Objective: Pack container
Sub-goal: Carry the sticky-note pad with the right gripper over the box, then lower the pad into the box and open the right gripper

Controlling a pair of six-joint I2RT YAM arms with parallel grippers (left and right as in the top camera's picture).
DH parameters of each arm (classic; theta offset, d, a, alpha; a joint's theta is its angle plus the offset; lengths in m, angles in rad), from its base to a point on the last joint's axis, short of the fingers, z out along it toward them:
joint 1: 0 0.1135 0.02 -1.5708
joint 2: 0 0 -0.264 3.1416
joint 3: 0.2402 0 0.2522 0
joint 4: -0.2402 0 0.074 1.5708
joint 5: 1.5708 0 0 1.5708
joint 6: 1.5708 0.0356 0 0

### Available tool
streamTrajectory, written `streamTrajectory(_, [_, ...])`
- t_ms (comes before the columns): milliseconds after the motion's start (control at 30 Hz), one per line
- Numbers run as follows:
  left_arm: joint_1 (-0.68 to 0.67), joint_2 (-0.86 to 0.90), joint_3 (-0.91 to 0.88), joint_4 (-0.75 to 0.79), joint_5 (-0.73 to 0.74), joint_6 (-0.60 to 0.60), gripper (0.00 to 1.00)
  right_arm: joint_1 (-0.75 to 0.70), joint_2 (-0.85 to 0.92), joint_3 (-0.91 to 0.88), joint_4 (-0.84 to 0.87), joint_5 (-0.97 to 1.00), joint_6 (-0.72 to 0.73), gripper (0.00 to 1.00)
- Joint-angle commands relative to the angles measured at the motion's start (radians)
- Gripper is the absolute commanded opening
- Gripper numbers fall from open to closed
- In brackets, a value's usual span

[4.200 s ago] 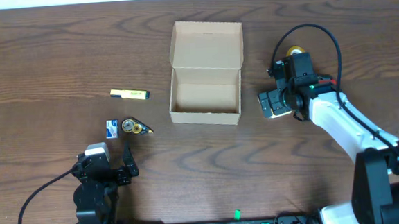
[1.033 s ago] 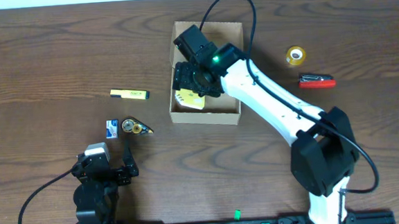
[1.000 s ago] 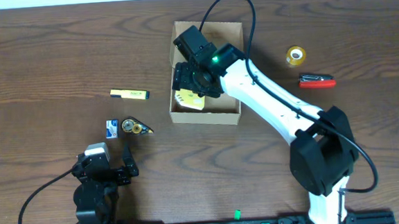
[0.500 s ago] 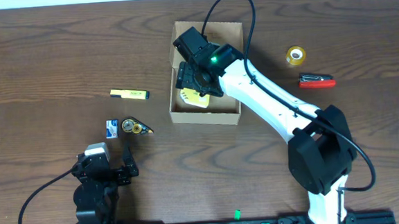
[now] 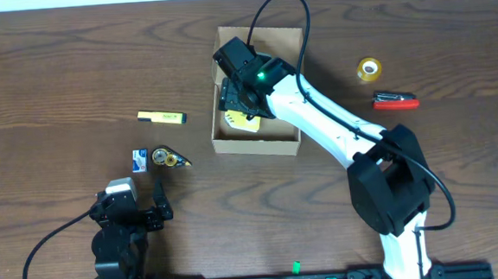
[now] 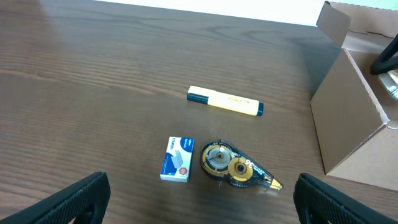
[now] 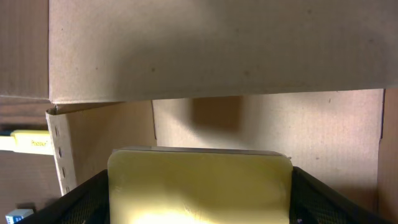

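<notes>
Between right gripper (image 5: 236, 106) fingers, down inside container (image 5: 256, 144): yellow pad (image 7: 199, 186), clamped. Ahead of left gripper (image 6: 199, 206), spread wide: staple box (image 6: 178, 159), correction tape (image 6: 236, 169), then highlighter (image 6: 225, 101) farther; container to its right.

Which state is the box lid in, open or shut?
Open: the flap is folded back behind the container, and a yellow pad shows inside.

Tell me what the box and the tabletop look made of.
Box: tan cardboard, matte, with creased folds and raw cut edges. Tabletop: dark brown wood or wood-look laminate, streaked grain with a slight sheen; which of the two, I cannot tell.
</notes>
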Motion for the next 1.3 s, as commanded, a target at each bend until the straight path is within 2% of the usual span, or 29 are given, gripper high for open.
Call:
streamTrajectory(0, [0.005,-0.006,-0.019,-0.006,-0.014,0.011,0.95,0.012,0.016,0.018,0.003,0.003,-0.044,0.26])
streamTrajectory(1067, [0.005,-0.006,-0.019,-0.006,-0.014,0.011,0.95,0.050,0.085,0.018,0.006,0.002,-0.084,0.26])
streamTrajectory(1100, [0.005,-0.006,-0.019,-0.006,-0.014,0.011,0.95,0.050,0.085,0.018,0.002,0.002,-0.084,0.28])
streamTrajectory(1200, [0.005,-0.006,-0.019,-0.006,-0.014,0.011,0.95,0.050,0.085,0.018,-0.001,0.002,-0.084,0.45])
streamTrajectory(1267, [0.005,-0.006,-0.019,-0.006,-0.014,0.011,0.95,0.050,0.085,0.018,-0.002,0.002,-0.084,0.52])
